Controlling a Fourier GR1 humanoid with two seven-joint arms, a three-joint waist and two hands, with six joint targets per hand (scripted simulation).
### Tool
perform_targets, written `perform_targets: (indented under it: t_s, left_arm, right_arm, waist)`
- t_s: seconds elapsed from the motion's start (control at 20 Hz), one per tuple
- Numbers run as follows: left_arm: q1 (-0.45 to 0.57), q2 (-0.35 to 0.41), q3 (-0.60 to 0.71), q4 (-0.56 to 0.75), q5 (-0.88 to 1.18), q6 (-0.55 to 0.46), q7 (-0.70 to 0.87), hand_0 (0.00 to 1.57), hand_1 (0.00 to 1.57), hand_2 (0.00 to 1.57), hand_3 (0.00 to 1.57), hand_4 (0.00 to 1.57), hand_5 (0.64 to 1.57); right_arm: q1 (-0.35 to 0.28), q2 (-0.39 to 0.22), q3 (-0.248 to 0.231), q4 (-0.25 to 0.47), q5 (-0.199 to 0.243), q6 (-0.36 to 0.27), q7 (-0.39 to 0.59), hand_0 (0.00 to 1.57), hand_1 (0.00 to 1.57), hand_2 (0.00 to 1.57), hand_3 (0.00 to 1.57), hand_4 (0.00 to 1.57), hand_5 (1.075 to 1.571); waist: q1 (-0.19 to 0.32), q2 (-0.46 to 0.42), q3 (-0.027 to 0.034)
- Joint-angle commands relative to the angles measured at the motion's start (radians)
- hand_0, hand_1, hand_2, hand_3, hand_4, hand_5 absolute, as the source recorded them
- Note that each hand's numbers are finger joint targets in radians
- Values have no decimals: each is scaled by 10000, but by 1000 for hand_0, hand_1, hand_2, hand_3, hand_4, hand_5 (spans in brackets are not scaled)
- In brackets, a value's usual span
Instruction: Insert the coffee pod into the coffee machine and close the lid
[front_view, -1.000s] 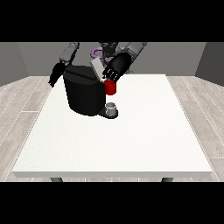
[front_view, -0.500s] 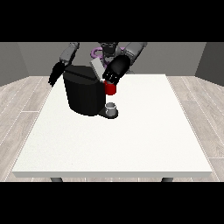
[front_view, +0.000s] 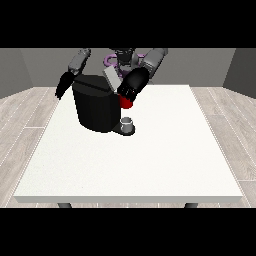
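The black coffee machine (front_view: 96, 109) stands on the white table (front_view: 150, 160) at the back left. Its grey lid (front_view: 112, 78) is tilted up at the top. The hand at the view's right (front_view: 133, 86) hovers over the machine's front top corner, just right of the lid. Directly below that hand is a red thing at the machine (front_view: 127, 103). A small grey thing (front_view: 128, 123) rests on the machine's base under the red thing; I cannot tell if it is the pod. The hand at the view's left (front_view: 63, 86) hangs behind the machine's left side with straight fingers and holds nothing.
The robot's torso (front_view: 123, 56) is behind the machine at the table's far edge. White tabletop stretches from the machine towards the camera and to the right. The table's edges run along the front and both sides.
The hand at the view's right has shifted slightly down, close over the red thing. The hand at the view's left and the machine look unchanged.
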Motion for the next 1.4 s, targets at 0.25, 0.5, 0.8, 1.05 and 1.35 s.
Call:
perform_targets:
  t_s: [0.25, 0.5, 0.8, 1.05, 1.35]
  left_arm:
    - [-642, 373, 452, 174, 45, 566, -207, 1247, 1247, 1210, 954, 0, 1571]
    - [-256, 548, 248, 12, -92, 608, -1000, 1269, 1269, 1236, 966, 0, 1571]
    - [-280, 968, 98, 129, -465, 895, -1460, 999, 999, 1023, 718, 0, 1571]
    - [-259, 924, 56, 167, -704, 1212, -1248, 0, 0, 686, 554, 0, 1571]
    - [-653, 867, -31, -13, -801, 1002, -1239, 0, 0, 555, 458, 0, 1571]
  right_arm:
    - [-249, 200, 215, -177, 221, -234, -53, 0, 0, 0, 0, 61, 1571]
    - [-102, 2, -65, 56, 157, -266, -323, 0, 0, 0, 0, 99, 1571]
    - [-324, -246, 41, -283, 230, -8, 169, 0, 0, 0, 0, 147, 1571]
    - [-126, 85, 235, -223, 314, -169, 128, 0, 0, 0, 0, 160, 1571]
    - [-696, 152, -64, 273, 461, -692, 86, 0, 0, 0, 0, 147, 1571]
  waist:
    - [-371, 580, -16]
    - [34, 592, -15]
    - [-188, 678, -16]
    - [-206, 617, -14]
    - [281, 718, -13]
